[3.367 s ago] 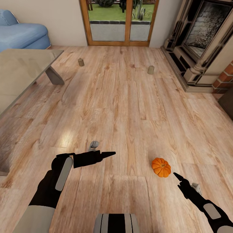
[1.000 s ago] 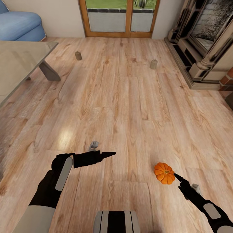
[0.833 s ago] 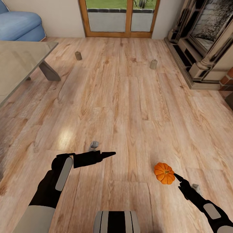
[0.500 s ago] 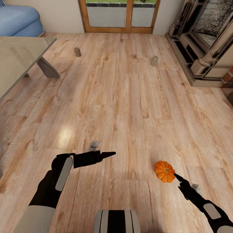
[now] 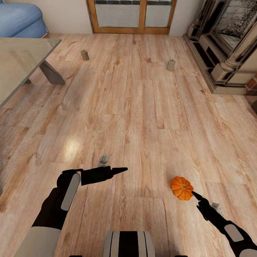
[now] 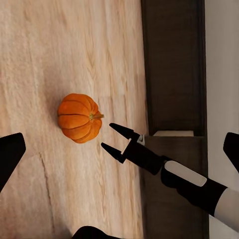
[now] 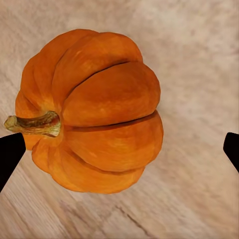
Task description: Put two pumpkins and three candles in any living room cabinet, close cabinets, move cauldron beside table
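Note:
A ribbed orange pumpkin (image 5: pixel 181 188) (image 6: pixel 78 118) (image 7: pixel 94 109) lies on the wooden floor at the lower right, its stem pointing up. My right gripper (image 5: pixel 195 195) (image 6: pixel 106 135) is open just beside it, fingers spread narrower than the pumpkin and not touching it. My left gripper (image 5: pixel 120 169) hangs open over bare floor to the pumpkin's left. Two tan candles (image 5: pixel 84 55) (image 5: pixel 171 65) stand far off on the floor. The dark brown cabinet (image 6: pixel 174 64) shows past the pumpkin in the left wrist view. The cauldron is out of view.
A glass-topped table (image 5: pixel 21 60) stands at the left with a blue sofa (image 5: pixel 21 19) behind it. A stone fireplace (image 5: pixel 228 46) lines the right side. Wooden glazed doors (image 5: pixel 132 16) close off the far wall. Open floor lies between.
The whole picture has shifted, so the camera has moved: the far things sit higher in the frame. The pumpkin now lies a little closer to my right gripper's tips. Both arms hold the same pose.

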